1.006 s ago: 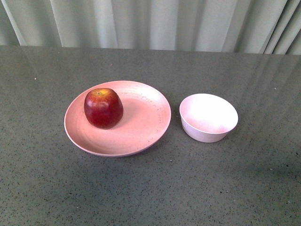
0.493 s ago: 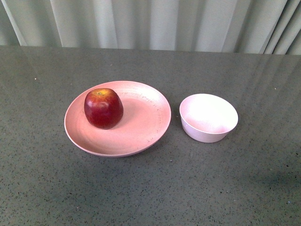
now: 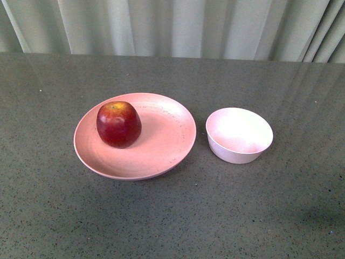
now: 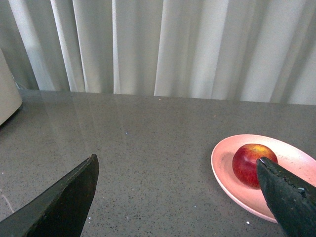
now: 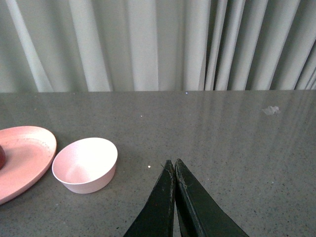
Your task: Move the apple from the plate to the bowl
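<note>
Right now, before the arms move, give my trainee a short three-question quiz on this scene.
1. True or false: the apple lies on the plate.
2. Of the left gripper and the right gripper, which is shut? A left, B right, C both.
3. Fill in: in the front view, the bowl stands to the plate's ___.
Key: 1 true. 2 B; the left gripper's jaws stand wide apart. 3 right.
</note>
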Action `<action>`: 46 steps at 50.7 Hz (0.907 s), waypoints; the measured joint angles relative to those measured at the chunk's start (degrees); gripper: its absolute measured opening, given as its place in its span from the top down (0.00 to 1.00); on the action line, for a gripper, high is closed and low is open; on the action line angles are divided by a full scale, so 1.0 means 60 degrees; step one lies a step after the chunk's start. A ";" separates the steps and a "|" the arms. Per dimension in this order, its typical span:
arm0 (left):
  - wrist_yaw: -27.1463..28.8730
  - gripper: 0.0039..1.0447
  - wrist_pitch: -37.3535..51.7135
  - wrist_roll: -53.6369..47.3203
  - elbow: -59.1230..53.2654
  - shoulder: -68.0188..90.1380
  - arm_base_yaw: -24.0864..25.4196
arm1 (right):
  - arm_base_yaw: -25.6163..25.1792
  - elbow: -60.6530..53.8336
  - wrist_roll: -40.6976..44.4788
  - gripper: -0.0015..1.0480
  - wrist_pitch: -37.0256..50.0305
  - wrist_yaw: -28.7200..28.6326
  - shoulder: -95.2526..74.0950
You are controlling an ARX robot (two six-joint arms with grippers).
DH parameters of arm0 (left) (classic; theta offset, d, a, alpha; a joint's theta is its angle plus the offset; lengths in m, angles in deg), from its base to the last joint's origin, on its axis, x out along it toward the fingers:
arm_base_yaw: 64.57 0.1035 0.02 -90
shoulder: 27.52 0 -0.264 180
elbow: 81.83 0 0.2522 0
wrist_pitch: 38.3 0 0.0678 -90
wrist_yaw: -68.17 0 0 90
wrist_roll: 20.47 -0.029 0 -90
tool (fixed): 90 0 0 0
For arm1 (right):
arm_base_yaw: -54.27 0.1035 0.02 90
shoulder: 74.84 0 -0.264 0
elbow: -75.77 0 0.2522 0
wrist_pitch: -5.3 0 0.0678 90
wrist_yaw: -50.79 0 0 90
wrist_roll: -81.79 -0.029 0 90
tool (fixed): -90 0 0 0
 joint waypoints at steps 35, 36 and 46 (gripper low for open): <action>-0.0248 0.08 0.2838 0.2131 0.3238 0.9741 -0.2047 | 0.0000 0.0000 0.0004 0.09 -0.0004 0.0000 0.0022; -0.0186 0.08 0.3075 0.2135 0.3421 1.0211 -0.2167 | 0.0000 0.0000 0.0004 0.09 -0.0004 0.0000 0.0022; 0.0270 0.08 0.3894 0.2149 0.5038 1.3846 -0.3275 | 0.0000 0.0000 0.0004 0.09 -0.0004 0.0000 0.0022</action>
